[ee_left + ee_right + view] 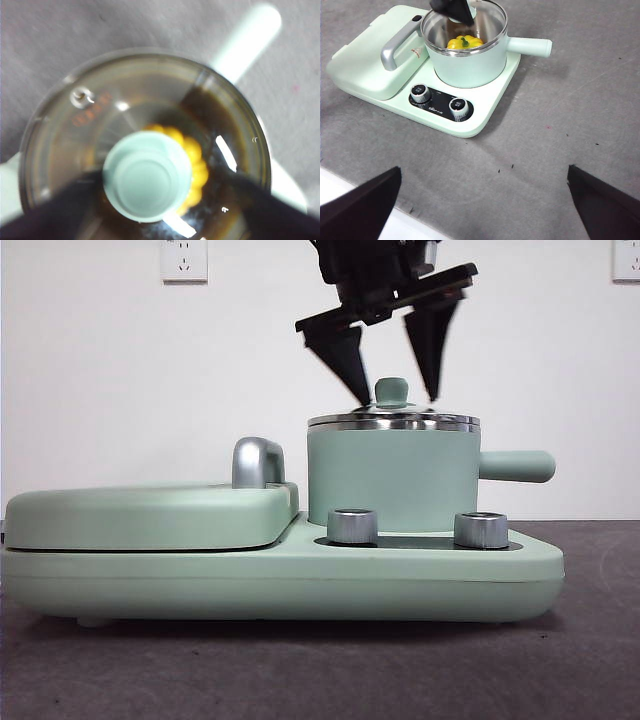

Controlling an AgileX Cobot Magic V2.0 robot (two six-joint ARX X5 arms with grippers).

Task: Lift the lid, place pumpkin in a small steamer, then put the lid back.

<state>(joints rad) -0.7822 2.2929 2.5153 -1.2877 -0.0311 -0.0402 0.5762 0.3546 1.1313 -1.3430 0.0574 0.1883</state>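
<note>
The small steamer (pixel 390 475) stands on the right half of the mint-green cooker, its straight handle (pixel 515 466) pointing right. The lid (pixel 393 422) sits closed on the steamer (pixel 470 67), glass top and steel rim level. Through the glass of the lid (pixel 145 95) I see the yellow pumpkin (pixel 197 162) inside the pot, and the right wrist view also shows the pumpkin (pixel 462 42). My left gripper (pixel 398 395) hangs open over the lid, one jaw on each side of the green knob (pixel 147 175). My right gripper (pixel 484 170) waits open, away from the cooker and over bare table.
The wide flat griddle cover (pixel 150 515) with its chrome handle (pixel 258 462) fills the cooker's left half. Two steel dials (pixel 352 526) (pixel 481 530) stand on the base in front of the pot. Grey tabletop (pixel 560 125) lies around it, with a white wall behind.
</note>
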